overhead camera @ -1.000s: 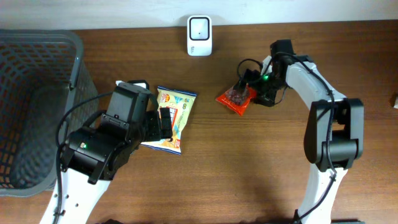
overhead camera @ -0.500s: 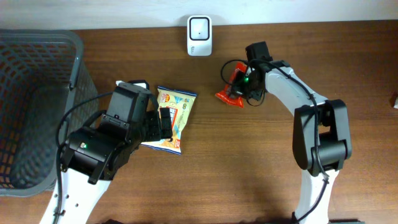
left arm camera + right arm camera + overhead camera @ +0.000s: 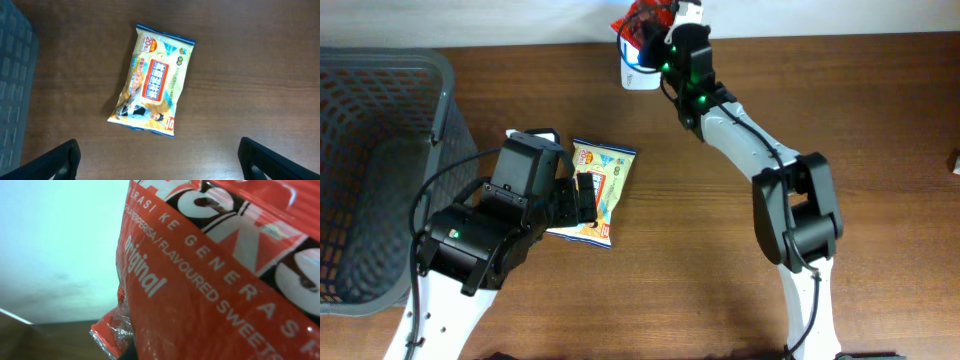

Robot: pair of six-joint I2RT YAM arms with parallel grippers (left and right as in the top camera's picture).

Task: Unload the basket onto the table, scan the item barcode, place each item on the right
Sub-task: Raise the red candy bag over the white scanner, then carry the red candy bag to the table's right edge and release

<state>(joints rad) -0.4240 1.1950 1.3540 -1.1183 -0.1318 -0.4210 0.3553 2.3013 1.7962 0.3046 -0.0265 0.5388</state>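
On the brown bench (image 3: pixel 720 280), the right claw (image 3: pixel 658 35), clamped on the red snack packet (image 3: pixel 638 20), has carried it from open wood to just over the scanner (image 3: pixel 634 76) beneath it, so a barcode read looks imminent. The left claw (image 3: pixel 160 167) gapes wide above the yellow packet (image 3: pixel 155 90).

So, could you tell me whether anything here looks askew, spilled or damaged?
Nothing looks spilled or damaged. The yellow snack packet lies flat but skewed on the table. The red packet is pinched in the right gripper over the white scanner, which suits the task.
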